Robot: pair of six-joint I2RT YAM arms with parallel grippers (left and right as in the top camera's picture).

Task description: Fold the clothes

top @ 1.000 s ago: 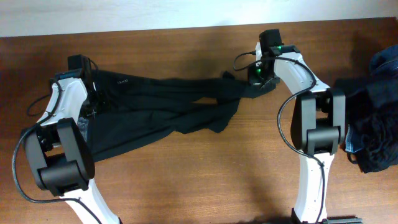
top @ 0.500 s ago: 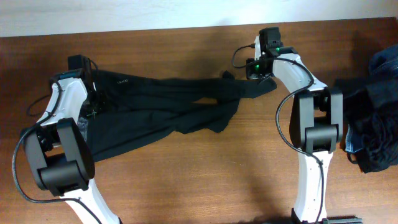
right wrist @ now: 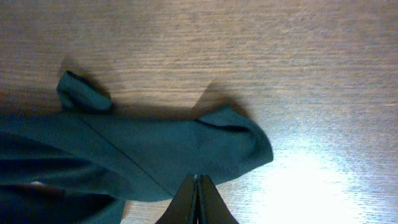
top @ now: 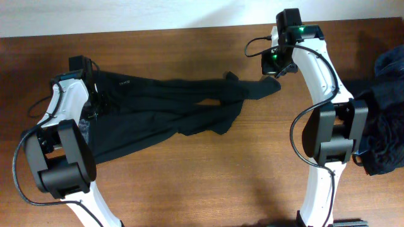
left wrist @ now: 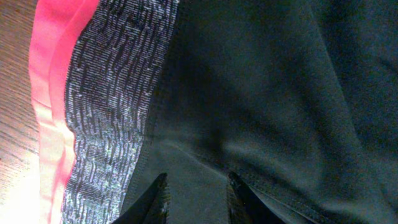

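Up by the waist, the pants [top: 164, 104] have tiny white print [top: 126, 81], unreadable. Only the left wrist view shows the grey waistband [left wrist: 112, 106] and red edge [left wrist: 53, 93]. Left gripper [left wrist: 196, 202] clamps fabric, right gripper [right wrist: 198, 193] is pinched closed.

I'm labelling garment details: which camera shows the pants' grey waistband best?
Left wrist: the grey waistband runs close-up beside its red edge. Overhead, the left arm mostly hides it; right wrist shows only a leg end.

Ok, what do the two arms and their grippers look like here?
The left arm and right arm have white links with black joint housings, and black cables loop alongside. A green light glows on the right wrist. Gripper fingers are black, tapering.
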